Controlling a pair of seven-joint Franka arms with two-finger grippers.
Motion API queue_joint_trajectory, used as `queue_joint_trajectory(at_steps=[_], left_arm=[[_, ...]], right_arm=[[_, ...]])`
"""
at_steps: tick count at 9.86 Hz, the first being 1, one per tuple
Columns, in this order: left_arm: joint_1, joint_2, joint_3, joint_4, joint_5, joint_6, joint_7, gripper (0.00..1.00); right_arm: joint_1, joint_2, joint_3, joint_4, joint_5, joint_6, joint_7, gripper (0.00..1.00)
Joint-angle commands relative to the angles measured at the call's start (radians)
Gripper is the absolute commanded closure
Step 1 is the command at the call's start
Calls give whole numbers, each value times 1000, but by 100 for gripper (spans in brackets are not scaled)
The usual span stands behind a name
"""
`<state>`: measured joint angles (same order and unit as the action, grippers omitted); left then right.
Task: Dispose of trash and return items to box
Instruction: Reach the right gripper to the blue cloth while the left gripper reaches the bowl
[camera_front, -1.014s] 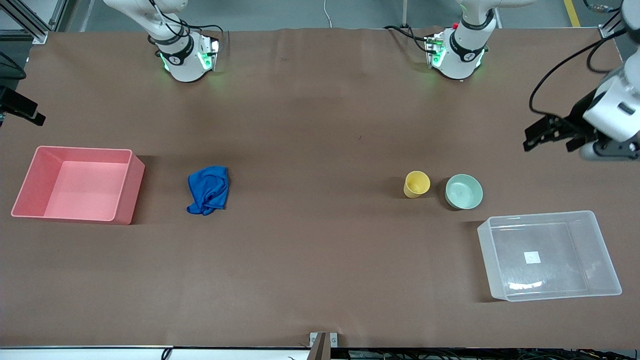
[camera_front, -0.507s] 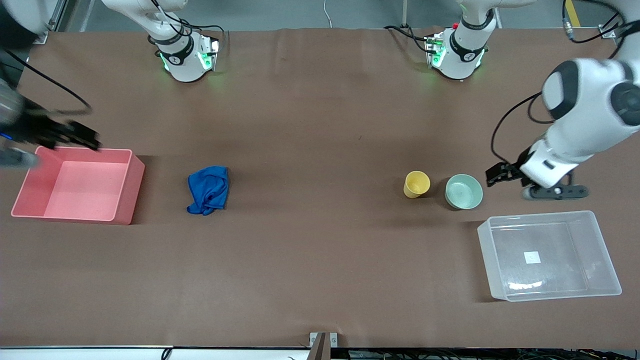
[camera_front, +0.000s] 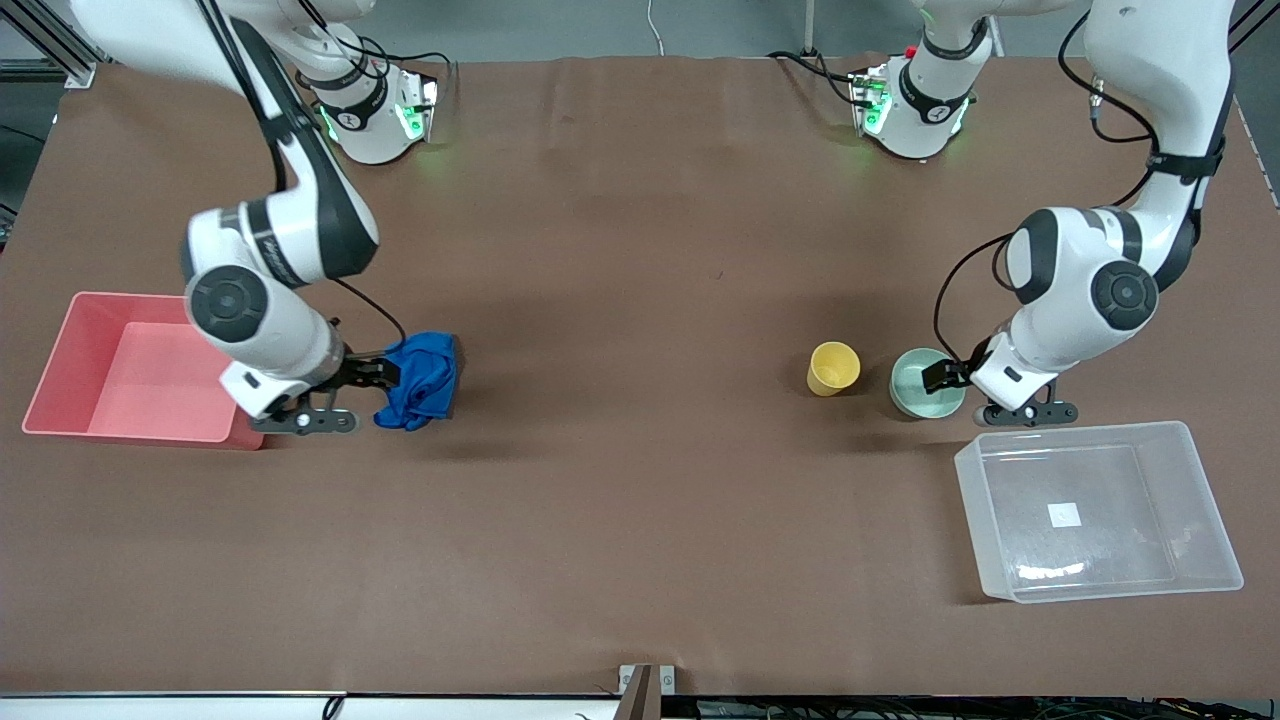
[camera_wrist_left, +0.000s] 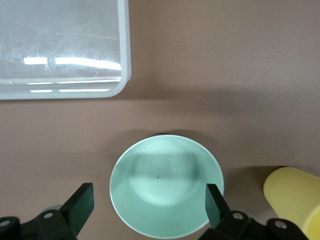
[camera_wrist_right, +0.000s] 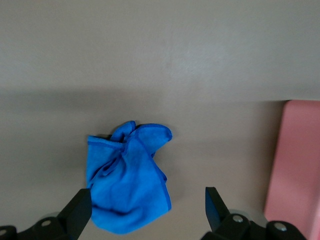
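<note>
Front view: the right gripper (camera_front: 385, 371), fingers apart, has swung in over the rag (camera_front: 420, 380) beside the pink tub (camera_front: 60, 345) — a shallow pinch could drop it. The left gripper (camera_front: 938, 376), also apart, has descended over the bowl (camera_front: 918, 385) beside the cup (camera_front: 832, 367) — it could slip.

Two white arms with rounded joint housings and dark joint bands. Black cables run along each arm, and both bases glow green. Each black gripper, right gripper (camera_front: 385, 371) and left gripper (camera_front: 938, 377), has flat fingers (camera_wrist_left: 216, 204).
</note>
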<state>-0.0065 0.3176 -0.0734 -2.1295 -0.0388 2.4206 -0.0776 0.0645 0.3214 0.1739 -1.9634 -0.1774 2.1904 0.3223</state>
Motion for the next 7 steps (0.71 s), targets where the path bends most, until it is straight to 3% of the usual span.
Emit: queue_joint_trajectory(at_steps=[1,5,6,7], left_arm=[[23,43,-3,-44,40,66,16,1],[23,113,-3,-55,83,115,16,5],[25,126,-2,-58,86,115,16,10],[25,133,-3,-59,86,115,15,30]], right_arm=[[-11,-15,4,-176,-22,214,46,0],[14,85,3,-212,-25,366,55,0],[12,97,3,-235,-25,414,55,0],[11,97,1,-248,-33,420,55,2]])
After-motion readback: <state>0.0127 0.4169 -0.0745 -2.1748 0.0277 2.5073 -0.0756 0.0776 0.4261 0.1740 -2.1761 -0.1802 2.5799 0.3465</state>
